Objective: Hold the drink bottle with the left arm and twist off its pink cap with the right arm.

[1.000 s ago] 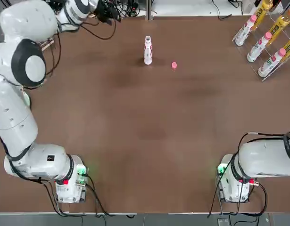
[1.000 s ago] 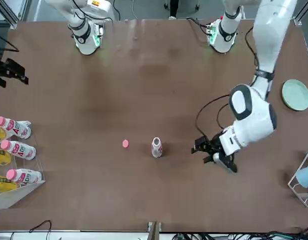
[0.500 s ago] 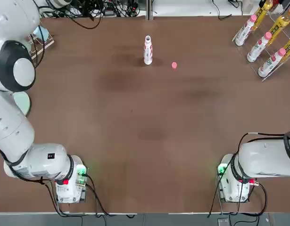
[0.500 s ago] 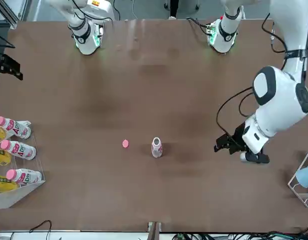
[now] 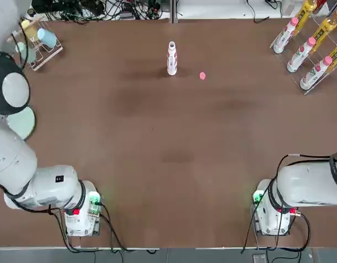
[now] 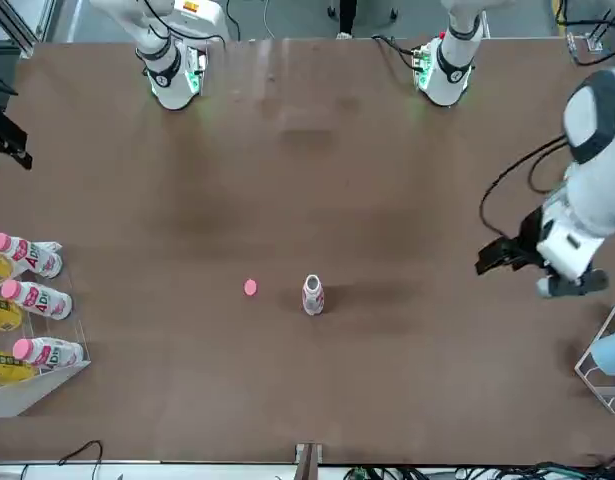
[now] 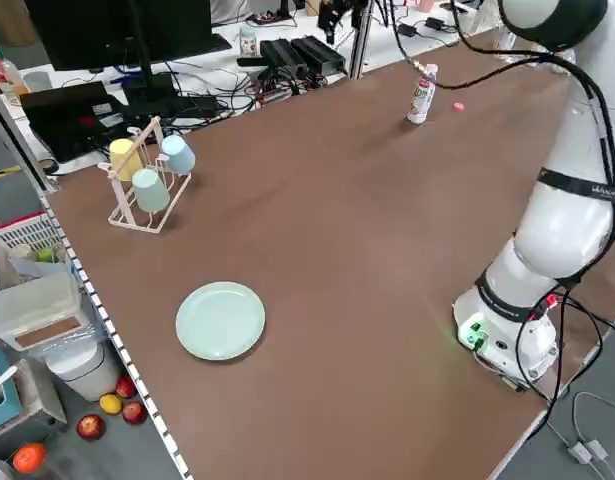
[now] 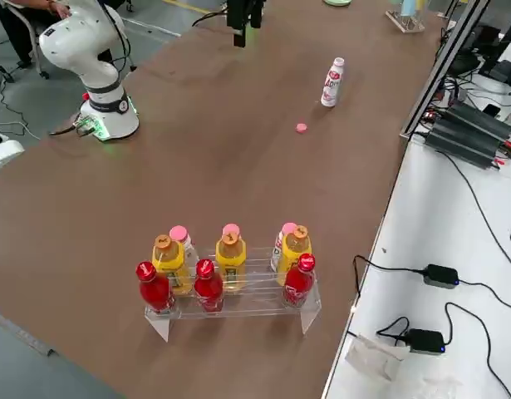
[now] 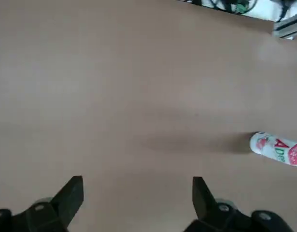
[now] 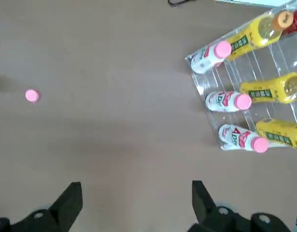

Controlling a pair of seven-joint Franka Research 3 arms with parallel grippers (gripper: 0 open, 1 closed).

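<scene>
The drink bottle stands upright near the far edge of the table, with its neck bare. The pink cap lies on the table a short way to the bottle's right, apart from it. My left gripper hangs open and empty well off to the bottle's left; its wrist view shows the bottle far out to one side of the spread fingers. My right gripper is open and empty, high above the table's right side between the cap and the racked bottles.
A clear rack of pink-capped white and yellow bottles sits at the far right corner. A wire stand with cups and a pale green plate are at the far left. Cables and boxes lie beyond the far edge.
The left arm has swung away from the bottle towards the table's left side, its gripper still open. The right gripper has drifted slightly farther from the bottle. Bottle and cap have not moved.
</scene>
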